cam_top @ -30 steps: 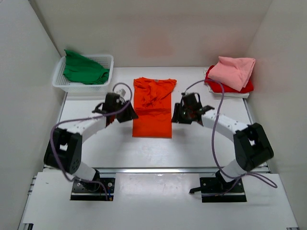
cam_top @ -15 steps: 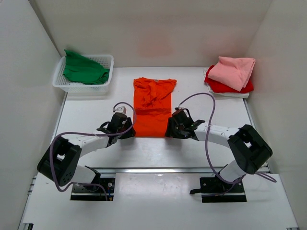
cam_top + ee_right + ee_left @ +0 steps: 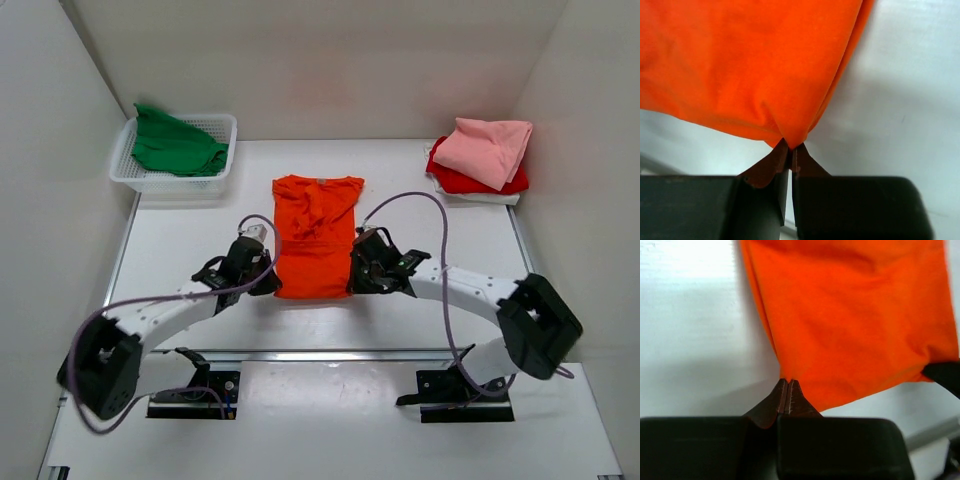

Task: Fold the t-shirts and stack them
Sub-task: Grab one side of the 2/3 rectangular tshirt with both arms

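Note:
The bright orange t-shirt lies in the middle of the table, sleeves folded in, collar toward the back. My left gripper is shut on its near left hem corner; in the left wrist view the orange cloth runs into the pinched left gripper tips. My right gripper is shut on the near right hem corner, where the shirt gathers to a point at the right gripper tips. A green t-shirt lies crumpled in the basket. A folded pale pink t-shirt rests on a red t-shirt at the back right.
The white mesh basket stands at the back left. White walls close in the table on the left, back and right. A metal rail runs along the near edge between the arm bases.
Both grippers dropped from beside the shirt's middle to its near hem and shut on the two corners. The hem has since shifted toward the near edge.

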Robot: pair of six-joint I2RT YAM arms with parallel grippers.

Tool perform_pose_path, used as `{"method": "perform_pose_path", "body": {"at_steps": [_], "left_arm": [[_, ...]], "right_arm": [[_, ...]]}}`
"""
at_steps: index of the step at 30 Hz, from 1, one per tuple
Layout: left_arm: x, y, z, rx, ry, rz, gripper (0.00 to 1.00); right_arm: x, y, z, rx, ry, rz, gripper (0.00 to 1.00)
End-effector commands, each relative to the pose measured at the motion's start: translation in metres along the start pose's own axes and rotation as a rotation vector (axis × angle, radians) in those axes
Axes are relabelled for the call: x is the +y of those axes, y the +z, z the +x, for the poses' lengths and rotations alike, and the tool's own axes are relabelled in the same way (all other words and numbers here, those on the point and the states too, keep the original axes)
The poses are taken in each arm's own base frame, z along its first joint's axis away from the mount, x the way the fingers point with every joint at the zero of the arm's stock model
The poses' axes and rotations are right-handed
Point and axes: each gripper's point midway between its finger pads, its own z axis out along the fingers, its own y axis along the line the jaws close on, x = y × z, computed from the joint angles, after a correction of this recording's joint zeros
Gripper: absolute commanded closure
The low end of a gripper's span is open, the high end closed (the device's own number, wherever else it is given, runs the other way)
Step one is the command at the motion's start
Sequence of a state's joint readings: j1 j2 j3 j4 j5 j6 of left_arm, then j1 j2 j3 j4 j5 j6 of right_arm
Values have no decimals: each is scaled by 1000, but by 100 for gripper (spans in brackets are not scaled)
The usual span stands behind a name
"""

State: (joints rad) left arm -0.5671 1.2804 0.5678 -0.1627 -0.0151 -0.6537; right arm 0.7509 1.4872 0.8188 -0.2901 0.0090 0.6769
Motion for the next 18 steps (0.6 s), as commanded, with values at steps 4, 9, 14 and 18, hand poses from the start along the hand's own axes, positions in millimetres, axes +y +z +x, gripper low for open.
{"method": "perform_pose_path", "body": {"at_steps": [4, 9, 14, 18], "left_arm": [[2, -49, 40, 57, 30, 44, 100], [-10, -70, 67, 67, -28, 140, 100], [-5, -81, 56, 12, -83, 172, 100], [-24, -95, 12, -65, -80, 205, 100]], "right_arm": [[10, -46, 44, 33, -88, -37, 99], [28, -63, 81, 60, -82, -121, 100], [29, -73, 83, 72, -61, -183, 100], [29, -83, 47, 46, -64, -232, 100]]}}
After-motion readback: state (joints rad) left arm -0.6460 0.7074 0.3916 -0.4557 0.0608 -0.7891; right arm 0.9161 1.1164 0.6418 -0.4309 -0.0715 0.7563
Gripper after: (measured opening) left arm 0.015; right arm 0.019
